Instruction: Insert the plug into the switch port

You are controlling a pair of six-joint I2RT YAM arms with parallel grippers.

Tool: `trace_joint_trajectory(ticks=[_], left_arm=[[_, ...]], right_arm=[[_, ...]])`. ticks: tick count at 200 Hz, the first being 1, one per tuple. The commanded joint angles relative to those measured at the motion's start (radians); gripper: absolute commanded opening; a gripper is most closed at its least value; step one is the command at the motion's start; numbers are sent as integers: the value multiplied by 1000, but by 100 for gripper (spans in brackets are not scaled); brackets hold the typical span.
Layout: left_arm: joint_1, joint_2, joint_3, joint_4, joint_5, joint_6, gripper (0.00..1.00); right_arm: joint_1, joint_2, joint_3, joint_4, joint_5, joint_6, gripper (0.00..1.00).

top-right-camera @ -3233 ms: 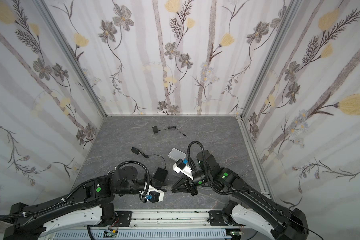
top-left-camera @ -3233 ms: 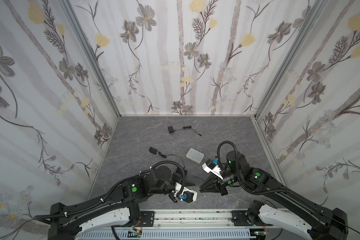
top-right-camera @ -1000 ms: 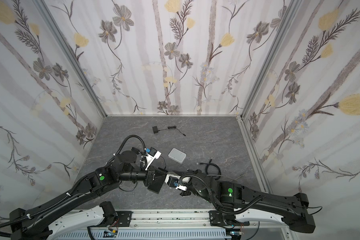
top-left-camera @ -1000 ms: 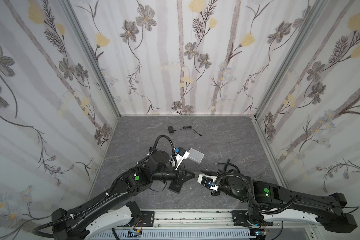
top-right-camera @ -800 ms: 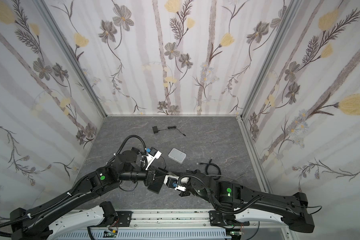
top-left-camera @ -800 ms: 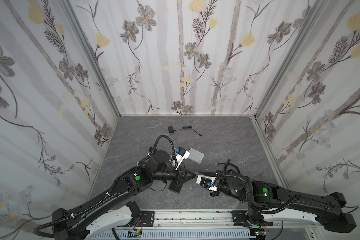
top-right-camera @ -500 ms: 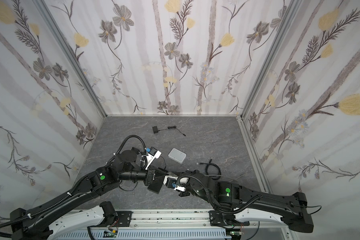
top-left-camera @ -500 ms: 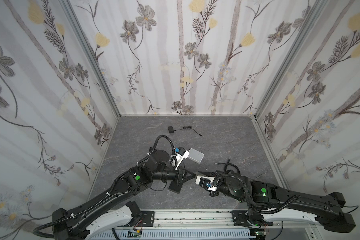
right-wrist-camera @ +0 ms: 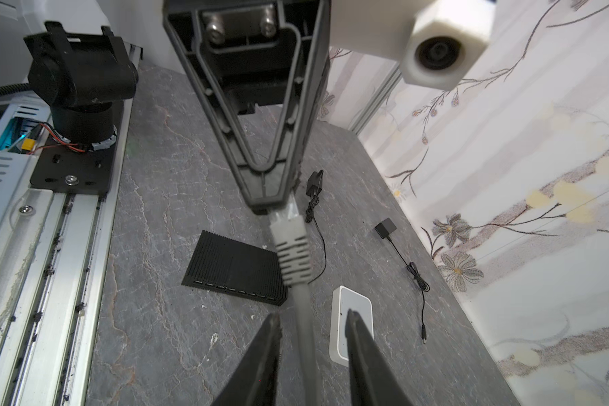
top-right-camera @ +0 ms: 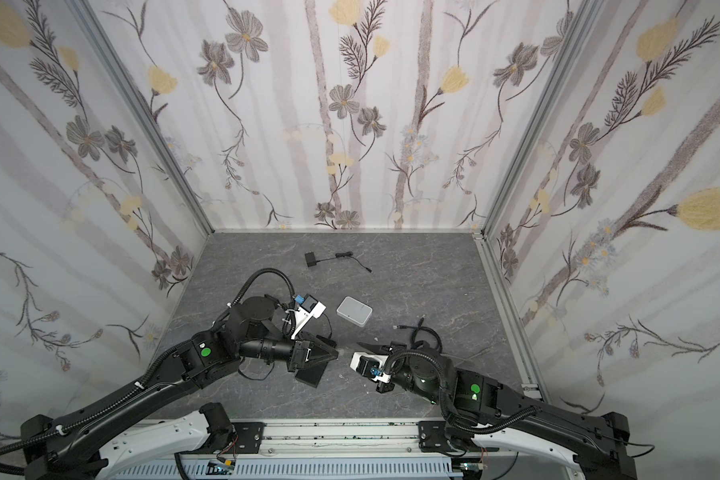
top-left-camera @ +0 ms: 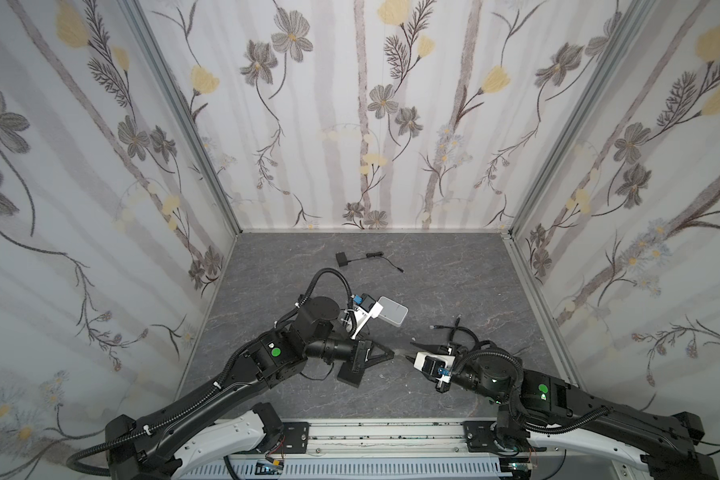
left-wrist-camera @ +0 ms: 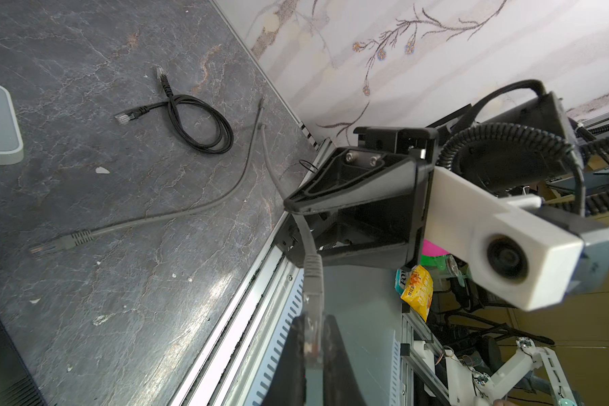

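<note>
Nothing here reads clearly. Off the counter (left-wrist-camera: 85, 197), past the right fingers (left-wrist-camera: 334, 197), a yellow snack packet (left-wrist-camera: 417, 293) carries printing too blurred to read. The blue-and-white wrapper (left-wrist-camera: 399, 280) touching it shows letters that may be "FO". The round green stickers (top-left-camera: 273, 353) on both arms show no mark that can be made out.

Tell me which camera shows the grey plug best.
The right wrist view: the grey plug sits close and fairly sharp, its tip pinched in the left tool. The left wrist view shows it blurred; in both top views it is too small to make out.
</note>
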Motion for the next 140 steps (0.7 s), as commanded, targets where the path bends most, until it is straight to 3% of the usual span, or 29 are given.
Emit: trace_joint_trajectory(ticks=[1, 65, 140], left_arm=[[2, 0, 9, 11, 23, 8, 2], [4, 23, 20, 23, 41, 5, 2], [4, 20, 16, 27, 41, 5, 2]], right_arm=[[-16, -32, -14, 111, -113, -19, 32], [-16, 30, -1, 135, -140, -22, 33], [-16, 54, 5, 153, -138, -18, 26]])
